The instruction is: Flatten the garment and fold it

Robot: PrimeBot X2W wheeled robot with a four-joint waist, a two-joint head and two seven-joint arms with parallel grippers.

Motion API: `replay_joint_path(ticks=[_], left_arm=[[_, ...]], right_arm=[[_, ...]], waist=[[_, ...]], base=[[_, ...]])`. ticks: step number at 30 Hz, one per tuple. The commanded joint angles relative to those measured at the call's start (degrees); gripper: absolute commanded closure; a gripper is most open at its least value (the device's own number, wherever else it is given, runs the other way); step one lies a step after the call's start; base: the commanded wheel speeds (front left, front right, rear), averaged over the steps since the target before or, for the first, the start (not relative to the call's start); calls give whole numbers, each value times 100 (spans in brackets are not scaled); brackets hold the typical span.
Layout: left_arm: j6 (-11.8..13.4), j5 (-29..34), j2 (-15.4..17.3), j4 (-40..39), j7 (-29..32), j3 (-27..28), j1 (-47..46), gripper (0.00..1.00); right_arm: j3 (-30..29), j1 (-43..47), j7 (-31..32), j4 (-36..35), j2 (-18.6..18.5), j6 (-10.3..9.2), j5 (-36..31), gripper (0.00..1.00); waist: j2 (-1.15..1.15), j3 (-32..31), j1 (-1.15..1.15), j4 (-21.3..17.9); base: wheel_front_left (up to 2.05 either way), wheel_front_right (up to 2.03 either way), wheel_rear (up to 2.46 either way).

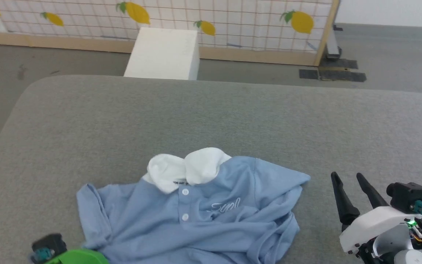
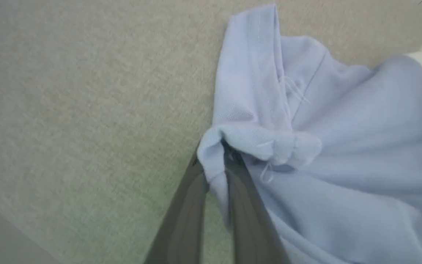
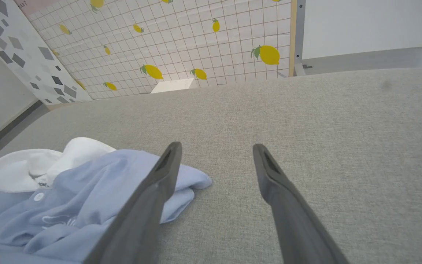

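Two tools are flanking one crumpled shirt (image 1: 203, 212), which is lying on the grey worktop (image 1: 211, 110) toward its 6 o'clock edge, nearest the robot. Its front is facing up: the white collar (image 1: 187, 168) is pointing to 12 o'clock, with the buttons (image 1: 185, 191) and the cursive logo (image 1: 225, 206) showing below it. The sleeve at 9 o'clock is sitting fairly spread, while the body around 5 o'clock is bunching in heavy folds, so flattening is looking far from done and folding is not yet beginning.

The left tool (image 2: 214, 157) is sitting at the shirt's 8 o'clock corner, its fingers (image 2: 247, 205) nearly pressed together and pinching a rolled bit of blue cloth by the sleeve hem. Gripping that outer edge is probably serving to draw the cloth out toward 9 o'clock and take the slack from that side.

The right tool (image 1: 346, 176) is hovering over the worktop at the shirt's 3 o'clock, near the other sleeve but apart from it, fingers spread wide and holding nothing. Standing there, pointing to 12 o'clock, it is likely being readied to catch the opposite edge so both sides are getting tensioned together. The soft knit is looking stretchy and slippery, so a thin pinch is risking slipping off
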Motion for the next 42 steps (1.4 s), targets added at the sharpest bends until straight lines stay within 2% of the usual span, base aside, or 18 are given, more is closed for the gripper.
replay_joint_path(ticks=[1, 4, 9, 11, 16, 19, 22, 23, 26, 27, 29, 32, 37, 42], left_arm=[[-37, -151, -34, 7, 123, -31, 104, 0], [-180, -341, -154, -65, 145, 26, 136, 0], [-532, -201, -381, -188, -947, 435, -72, 0], [-687, 63, -442, -206, -1266, 549, -199, 0], [-968, 1097, -699, -377, -1393, 908, -469, 0], [-1235, 1789, -1014, -513, -1396, 1180, -513, 0], [-1500, 2230, -1319, -524, -1396, 1375, -534, 0], [-1772, 2567, -1605, -436, -1397, 1552, -541, 0], [-1977, 2796, -1805, -325, -1397, 1705, -543, 0], [-2044, 2858, -1864, -277, -1397, 1754, -537, 0], [-2144, 2965, -1939, -211, -1397, 1855, -535, 0], [-2252, 3070, -2015, -105, -1398, 2022, -498, 0], [-2424, 3208, -2071, 122, -1398, 2200, -405, 0], [-2539, 3283, -2104, 242, -1398, 2264, -388, 0]], right_arm=[[16, 56, 61, 16, 4, -8, -31, 0], [38, 53, 200, 18, 4, -8, -123, 0], [127, -121, 394, 72, 4, -8, -376, 0], [209, -276, 615, 231, 4, -8, -554, 0], [300, -762, 1245, 880, 4, -8, -869, 0], [334, -1122, 1699, 1388, 4, -8, -889, 0], [350, -1446, 1993, 1782, 4, -8, -946, 0], [419, -1710, 2440, 2211, 4, -8, -972, 0], [527, -1885, 2873, 2534, 4, -8, -1034, 0], [550, -1926, 3020, 2628, 4, -8, -978, 22], [597, -1983, 3116, 2685, 4, -8, -909, 100], [468, -2013, 2884, 2574, 4, -8, -878, 100], [-217, -1815, 2187, 2042, 4, -8, -1028, 100], [-1014, -1346, 2066, 1270, 4, -8, -1252, 100]], waist=[[0, -81, 0, 210], [0, -72, 0, 285], [0, -34, 0, 360], [0, -8, 0, 393], [0, 112, 0, 494], [0, 225, 0, 581], [0, 342, 0, 663], [0, 435, 0, 735], [0, 479, 0, 772], [0, 484, 0, 782], [0, 479, 0, 784], [0, 401, 0, 730], [0, 140, 0, 535], [0, -45, 0, 257]], base=[[0, 0, 0], [0, 0, 0], [0, 0, 0], [0, 0, 0], [0, 0, 0], [0, 0, 0], [0, 0, 0], [0, 0, 0], [0, 0, 0], [0, 0, 0], [0, 0, 0], [0, 0, 0], [0, 0, 0], [0, 0, 0]])
